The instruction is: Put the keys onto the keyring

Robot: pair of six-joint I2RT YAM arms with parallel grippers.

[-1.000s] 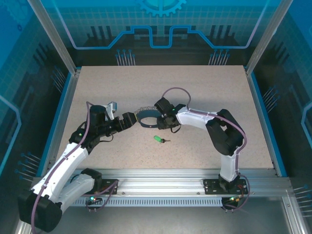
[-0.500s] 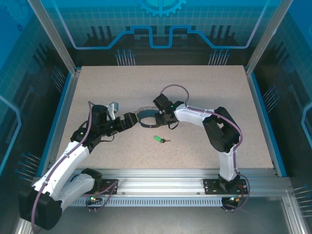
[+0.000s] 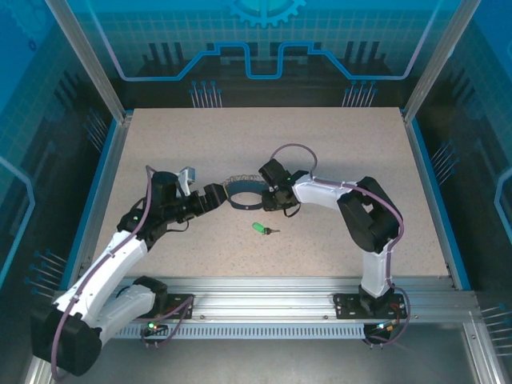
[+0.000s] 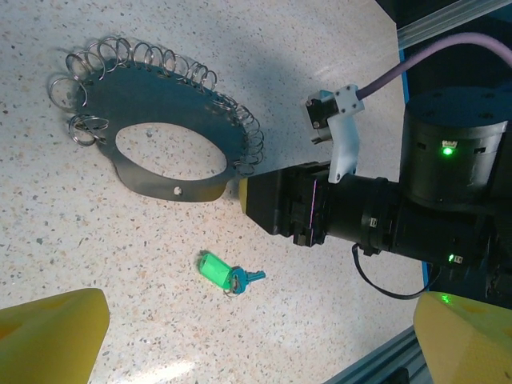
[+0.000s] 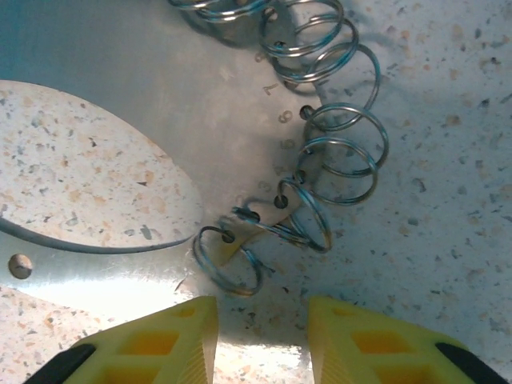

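Green key (image 3: 258,229) lies loose on the table (image 3: 336,144), blade pointing right, just this side of the keyring (image 3: 244,194). The nearer right gripper (image 5: 260,336) is part-open at a ring, seemingly gripping nothing. The left gripper (image 4: 256,336) gapes wide, empty.

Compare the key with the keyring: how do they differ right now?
The key is tiny, with a green head; the keyring is a far larger flat loop edged with wire rings. The key lies alone, untouched; the keyring has the right gripper at its rim, jaws apart. Both lie flat on the table.
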